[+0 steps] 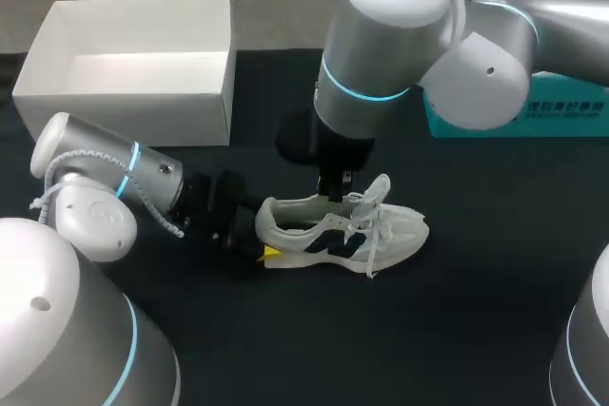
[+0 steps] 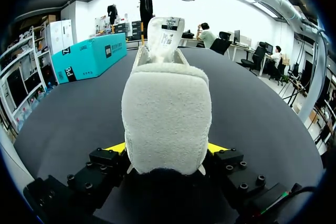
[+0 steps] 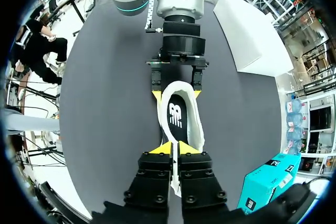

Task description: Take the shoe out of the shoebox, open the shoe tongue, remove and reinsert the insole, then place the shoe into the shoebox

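- Clamping the shoe [image 1: 381,230] by its heel in my left gripper [image 2: 167,150]
- right gripper [image 3: 175,149] above the shoe, nearly closed
- shoe upright on table [image 1: 476,320], shoebox [image 1: 124,116] near it, apart

A black table [image 1: 495,311] is spreading wide beneath me, its matte top catching little light, and a teal box [image 1: 533,116] is sitting along its far right side.
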